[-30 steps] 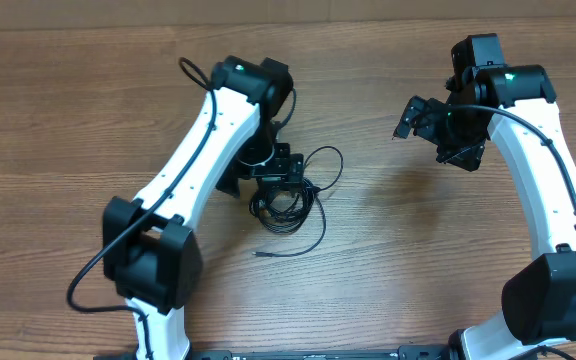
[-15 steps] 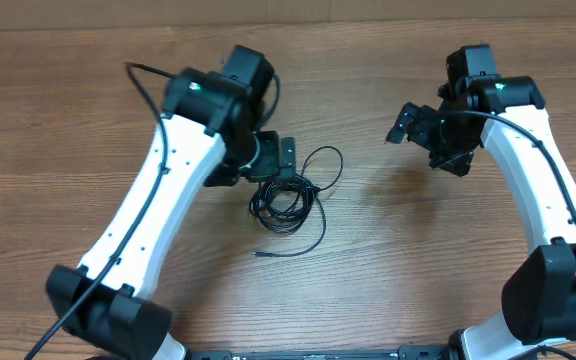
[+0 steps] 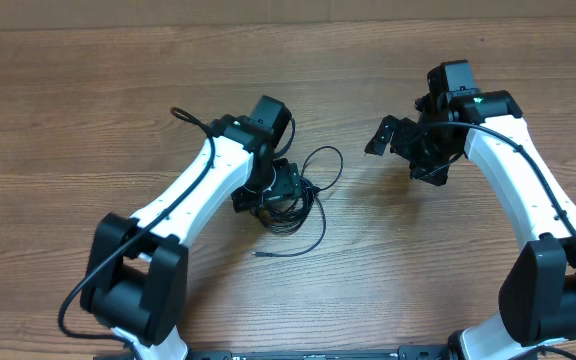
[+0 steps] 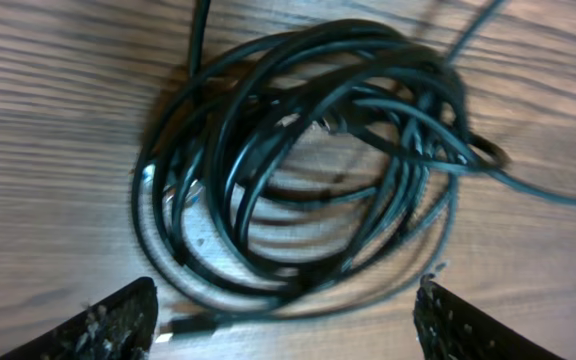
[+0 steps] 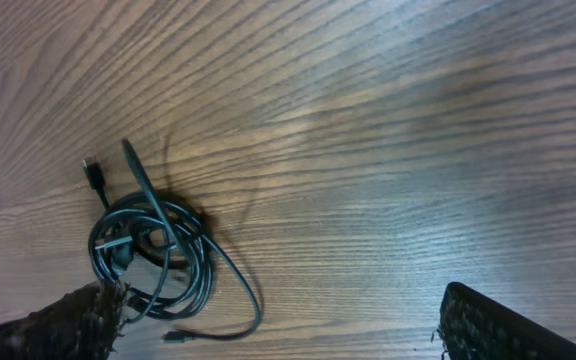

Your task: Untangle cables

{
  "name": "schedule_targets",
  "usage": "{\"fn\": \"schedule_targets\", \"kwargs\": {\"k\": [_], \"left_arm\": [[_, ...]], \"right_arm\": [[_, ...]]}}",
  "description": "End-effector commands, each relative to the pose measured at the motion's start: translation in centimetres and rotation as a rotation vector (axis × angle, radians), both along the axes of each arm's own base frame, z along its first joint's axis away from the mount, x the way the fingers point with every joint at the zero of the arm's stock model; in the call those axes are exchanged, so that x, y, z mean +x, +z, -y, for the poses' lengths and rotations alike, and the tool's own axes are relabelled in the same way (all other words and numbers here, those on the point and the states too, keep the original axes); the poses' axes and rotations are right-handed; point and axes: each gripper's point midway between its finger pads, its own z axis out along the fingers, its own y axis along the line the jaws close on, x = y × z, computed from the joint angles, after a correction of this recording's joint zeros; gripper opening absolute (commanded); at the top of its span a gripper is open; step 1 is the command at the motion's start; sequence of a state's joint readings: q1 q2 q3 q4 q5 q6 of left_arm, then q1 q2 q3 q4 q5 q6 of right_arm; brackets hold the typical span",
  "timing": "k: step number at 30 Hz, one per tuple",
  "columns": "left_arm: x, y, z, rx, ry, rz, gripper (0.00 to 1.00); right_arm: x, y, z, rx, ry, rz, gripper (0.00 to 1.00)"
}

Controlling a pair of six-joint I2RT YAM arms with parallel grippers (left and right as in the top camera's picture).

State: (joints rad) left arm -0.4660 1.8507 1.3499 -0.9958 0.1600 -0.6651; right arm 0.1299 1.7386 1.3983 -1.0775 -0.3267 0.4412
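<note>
One tangled coil of cables (image 3: 290,210) on my worktop (image 3: 68,120). Left hand (image 3: 278,190), fingers apart, hangs directly over the coil. Right hand (image 3: 386,136), fingers likewise apart, sits well clear of the coil.

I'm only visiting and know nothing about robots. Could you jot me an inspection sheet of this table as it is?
Surface: wooden table, plain wood grain.
Job's things: thin black cables in one tangled coil near the middle; one plug end trails free toward the near edge.
Clutter: nothing seen.
Grippers: left gripper open, right above the coil, a finger either side of its edge; right gripper open over wood, holding nothing.
Cables: thicker black arm wiring runs along each arm.
Surroundings: a pale brown strip past the far edge; cannot tell what.
</note>
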Motion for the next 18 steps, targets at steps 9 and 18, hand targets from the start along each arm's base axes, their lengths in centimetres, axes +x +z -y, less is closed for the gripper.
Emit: {"fn": "schedule_targets", "kwargs": {"k": [9,18], "left_arm": [[-1.8,-5.8,0.5,0.025,0.03,-0.17,0.2],[0.0,-0.5,1.9,-0.05,-0.09,-0.115,0.04]], "right_arm": [[0.0,0.3,-1.2,0.014,0.034,0.02,1.0],[-0.4,0.2,-1.4,0.012,0.041,0.008,1.0]]}}
